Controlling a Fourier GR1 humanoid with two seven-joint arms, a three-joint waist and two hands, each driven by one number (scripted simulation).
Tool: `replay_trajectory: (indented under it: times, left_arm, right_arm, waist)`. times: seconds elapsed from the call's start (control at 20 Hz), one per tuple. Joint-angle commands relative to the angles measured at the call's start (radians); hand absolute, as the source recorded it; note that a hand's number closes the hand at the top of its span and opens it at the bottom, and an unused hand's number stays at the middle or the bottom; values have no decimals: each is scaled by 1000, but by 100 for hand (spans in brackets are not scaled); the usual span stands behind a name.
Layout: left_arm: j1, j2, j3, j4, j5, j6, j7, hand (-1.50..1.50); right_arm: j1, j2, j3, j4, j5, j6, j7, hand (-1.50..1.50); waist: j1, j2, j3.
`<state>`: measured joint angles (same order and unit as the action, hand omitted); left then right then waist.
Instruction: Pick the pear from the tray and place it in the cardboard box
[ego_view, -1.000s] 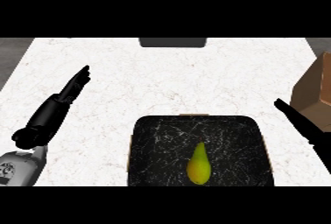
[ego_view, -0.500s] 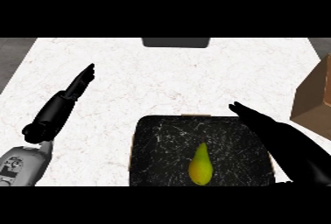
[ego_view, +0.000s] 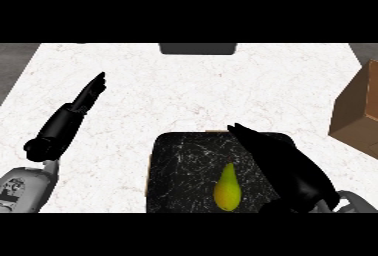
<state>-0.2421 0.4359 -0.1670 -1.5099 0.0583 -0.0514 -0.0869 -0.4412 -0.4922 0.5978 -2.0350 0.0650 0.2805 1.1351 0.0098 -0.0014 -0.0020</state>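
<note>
Right hand (ego_view: 284, 167) has moved further left over the tray (ego_view: 177, 165), fingers straight and together, holding nothing. Pear (ego_view: 227, 187) unmoved on tray, just left of them. Left hand (ego_view: 85, 100) open at left.

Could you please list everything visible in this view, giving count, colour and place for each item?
counter: one, white speckled top, filling most of the view.
tray: one, black with pale marbling, at the near edge, right of centre.
pear: one, yellow-green, lying on the tray with its stem end pointing away from the robot.
cardboard box: one, brown, at the right edge of the counter, partly cut off.
dark object: one, dark grey, at the far edge; cannot tell what it is.
left robot hand: one, black, fingers straight, over the counter at left.
right robot hand: one, black, fingers straight, over the tray right of the pear.
</note>
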Motion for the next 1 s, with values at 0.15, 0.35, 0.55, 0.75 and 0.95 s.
replay_trajectory:
  times: [0.15, 0.35, 0.55, 0.75, 0.95]
  left_arm:
    - [-9, -53, -10, 39, -37, 15, -29, 0]
    - [6, -34, 20, 13, -29, -2, -8, 0]
    - [1, -20, 44, -8, -9, -41, 4, 0]
    - [2, -53, 25, -29, -47, -5, 42, 0]
    - [21, -6, 77, -18, -27, -55, 8, 0]
  right_arm:
    - [-53, 60, 79, 97, 75, 38, 172, -150]
    - [-51, 103, 87, 125, 137, 10, 183, -150]
    - [-76, 121, 77, 182, 130, 52, 164, -150]
    - [-34, 110, 101, 206, 164, 58, 131, -150]
    - [31, 117, 141, 199, 233, 29, 123, -150]
  waist:
    - [-9, 1, 1]
    - [-9, 0, 1]
    - [-6, 0, 1]
    - [-10, -1, 2]
    - [-10, -1, 2]
